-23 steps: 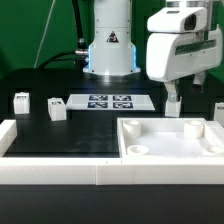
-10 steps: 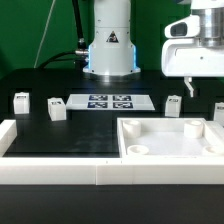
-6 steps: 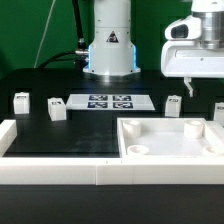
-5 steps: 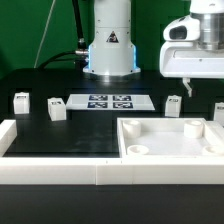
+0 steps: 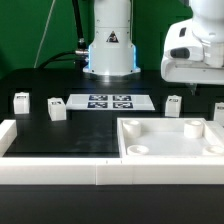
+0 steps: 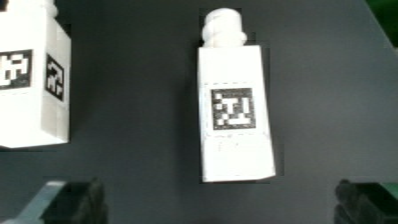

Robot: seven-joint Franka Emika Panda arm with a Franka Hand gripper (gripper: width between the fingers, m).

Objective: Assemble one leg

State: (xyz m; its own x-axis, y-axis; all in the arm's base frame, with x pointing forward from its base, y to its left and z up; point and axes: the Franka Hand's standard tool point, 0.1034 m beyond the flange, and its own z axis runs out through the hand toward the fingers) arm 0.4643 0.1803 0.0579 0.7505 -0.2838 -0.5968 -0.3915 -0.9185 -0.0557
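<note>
Several legs, small white posts with tags, lie on the black table: two at the exterior view's left (image 5: 20, 100) (image 5: 57, 108) and two at the right (image 5: 173, 104) (image 5: 219, 110). My gripper (image 5: 190, 84) hangs above the rightmost leg, holding nothing. In the wrist view one leg (image 6: 237, 112) lies lengthwise below the camera, tag up, with its round peg (image 6: 221, 28) at the far end. A second leg (image 6: 32, 85) lies beside it. My gripper (image 6: 214, 204) is open, its dark fingertips (image 6: 64, 200) wide apart and clear of the leg.
The big white tray-like part with round sockets (image 5: 205, 150) lies at the front right. The marker board (image 5: 108, 101) lies in front of the robot base (image 5: 108, 45). A white wall (image 5: 50, 172) runs along the front edge and up the left side.
My gripper has moved from beside the inner right leg toward the exterior view's right, uncovering that leg. In the last half second its head has shifted slightly. No leg moved.
</note>
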